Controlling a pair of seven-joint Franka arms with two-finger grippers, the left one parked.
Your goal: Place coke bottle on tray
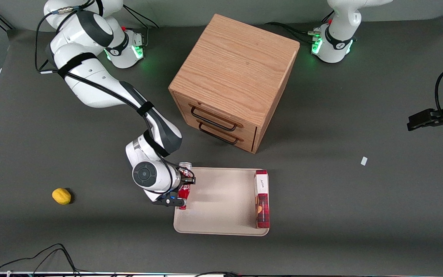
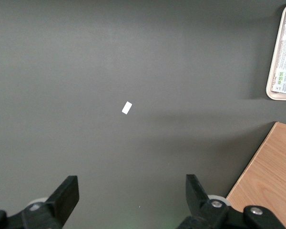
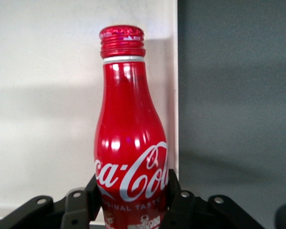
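Pincer [image 1: 180, 192] clamped on the coke bottle [image 1: 184, 184], fingers pressed against both sides of its lower body in the right wrist view. Bottle lying roughly level, held at the tray [image 1: 221, 200] edge nearest the working arm, cap toward the front camera, silvery end toward the wooden cabinet [image 1: 233, 80]. Carrying apparently done; lowering and release still to come, since contact with the tray cannot be confirmed.

Front view alone: a red-and-white box [image 1: 262, 199] along the tray's edge toward the parked arm, a yellow fruit [image 1: 61, 196] on the dark surface [image 1: 360, 215] toward the working arm's end, a white scrap [image 1: 363, 161] toward the parked arm's. Right wrist view alone: white script logo, red cap, tray rim just beside the bottle [image 3: 128, 143]. Left wrist view: scrap [image 2: 127, 108], tray corner [image 2: 276, 76], cabinet corner; no bottle.
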